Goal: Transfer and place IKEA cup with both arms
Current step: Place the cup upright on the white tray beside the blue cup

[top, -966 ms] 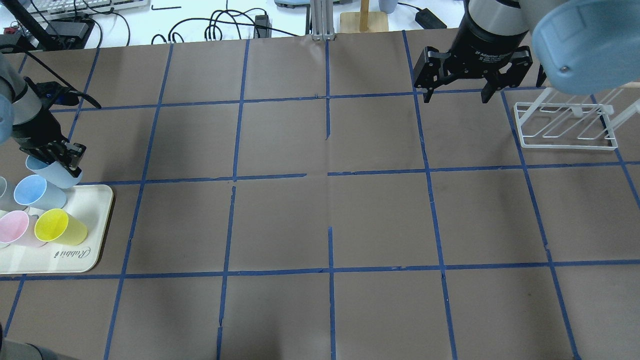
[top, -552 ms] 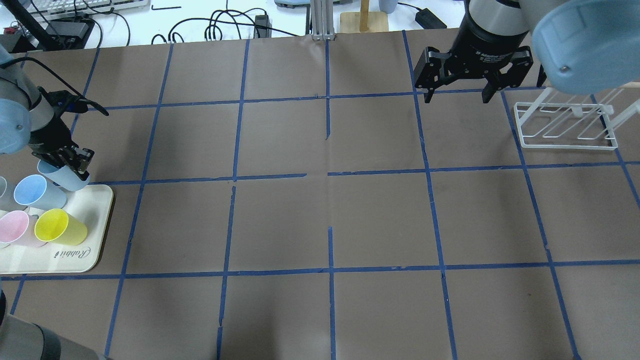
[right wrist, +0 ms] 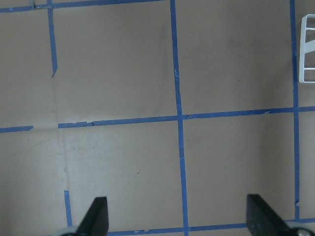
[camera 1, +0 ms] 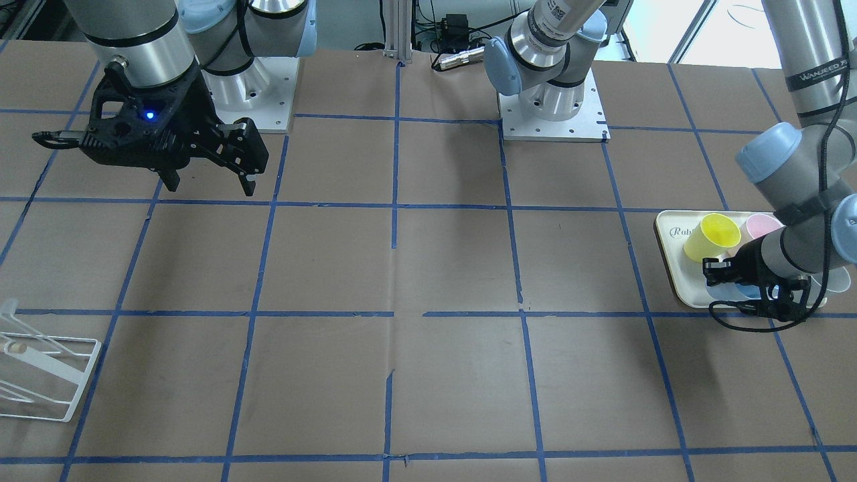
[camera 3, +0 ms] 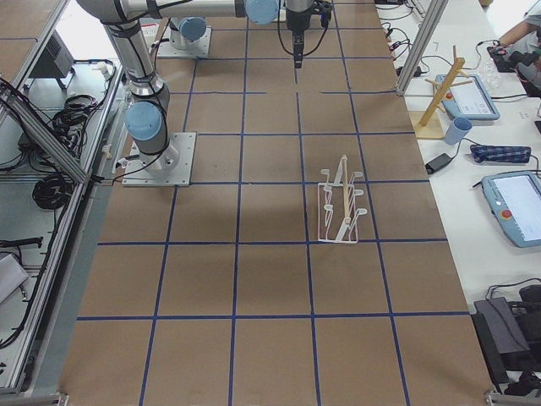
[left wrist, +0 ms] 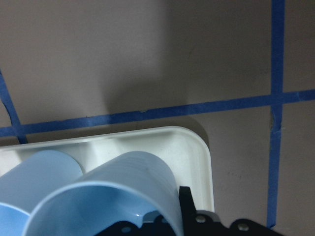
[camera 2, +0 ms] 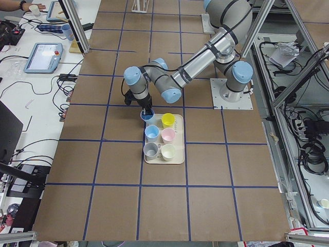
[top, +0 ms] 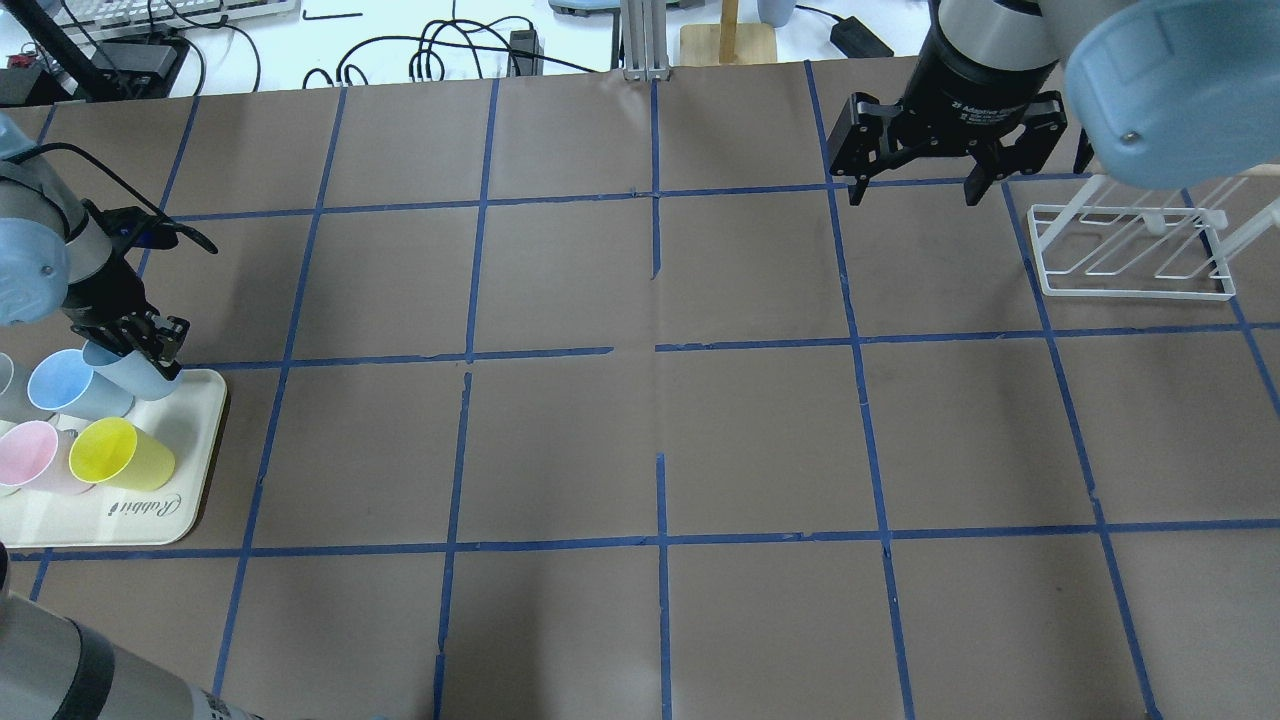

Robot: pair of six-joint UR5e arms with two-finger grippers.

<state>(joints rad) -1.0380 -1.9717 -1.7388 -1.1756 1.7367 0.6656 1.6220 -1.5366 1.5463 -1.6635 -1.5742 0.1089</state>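
My left gripper (top: 128, 347) is shut on the rim of the IKEA cup (top: 146, 381), a pale light-blue tumbler. It holds the cup tilted over the far corner of the cream tray (top: 190, 470). The left wrist view shows the cup (left wrist: 123, 191) close up over the tray's corner (left wrist: 197, 157). The cup also shows in the front view (camera 1: 733, 292) and the left side view (camera 2: 147, 116). I cannot tell whether its base touches the tray. My right gripper (top: 913, 190) is open and empty, high over the far right of the table, and shows in the front view (camera 1: 211, 184).
On the tray stand a second light-blue tumbler (top: 60, 385), a yellow cup (top: 110, 452), a pink cup (top: 30, 455) and a grey tumbler (top: 5, 385) at the view's edge. A white wire rack (top: 1135, 250) stands at the far right, beside my right gripper.
My left gripper, with the cup in it, has shifted a little right and nearer, over the tray's corner. The right arm has not moved.
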